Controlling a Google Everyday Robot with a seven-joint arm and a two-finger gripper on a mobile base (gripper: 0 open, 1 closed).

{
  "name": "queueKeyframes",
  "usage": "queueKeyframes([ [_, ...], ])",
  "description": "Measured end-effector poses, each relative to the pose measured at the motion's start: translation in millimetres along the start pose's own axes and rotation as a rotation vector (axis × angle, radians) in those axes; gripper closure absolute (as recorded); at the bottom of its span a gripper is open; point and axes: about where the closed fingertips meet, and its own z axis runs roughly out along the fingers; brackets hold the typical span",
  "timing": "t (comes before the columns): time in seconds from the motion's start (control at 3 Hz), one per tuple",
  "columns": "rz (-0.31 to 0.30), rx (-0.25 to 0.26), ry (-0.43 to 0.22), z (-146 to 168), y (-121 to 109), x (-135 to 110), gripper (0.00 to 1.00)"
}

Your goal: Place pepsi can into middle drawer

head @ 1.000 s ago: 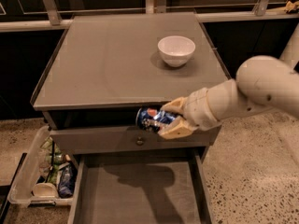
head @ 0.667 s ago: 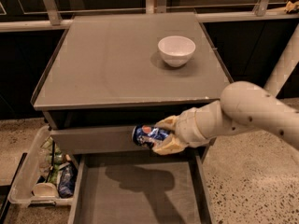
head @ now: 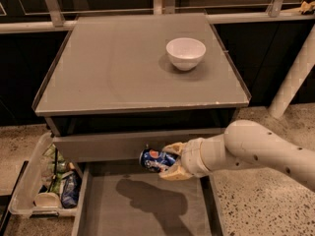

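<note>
The pepsi can (head: 153, 160) is dark blue with white and red marks. It lies sideways in the air, just below the upper drawer front (head: 103, 146) and above the back of the open middle drawer. The middle drawer (head: 101, 208) is pulled out at the bottom of the view and shows a bare grey floor with the arm's shadow on it. My gripper (head: 166, 162) comes in from the right on a white arm and is shut on the can, one beige finger above it and one below.
A round white bowl (head: 185, 53) sits on the grey cabinet top (head: 113, 68). A clear plastic bin (head: 37, 183) holding bottles and cans stands on the floor to the left of the drawer. A white post (head: 295, 75) leans at the right.
My arm has moved down and to the left with the can. The can has gone from in front of the upper drawer face to just below it, over the open drawer.
</note>
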Motion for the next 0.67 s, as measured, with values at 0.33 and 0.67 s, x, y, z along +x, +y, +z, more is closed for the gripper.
queueKeyframes([
  [0.33, 0.041, 0.044, 0.025, 16.2, 0.6, 34.4, 1.0],
  [0.67, 0.041, 0.044, 0.025, 16.3, 0.6, 34.4, 1.0],
])
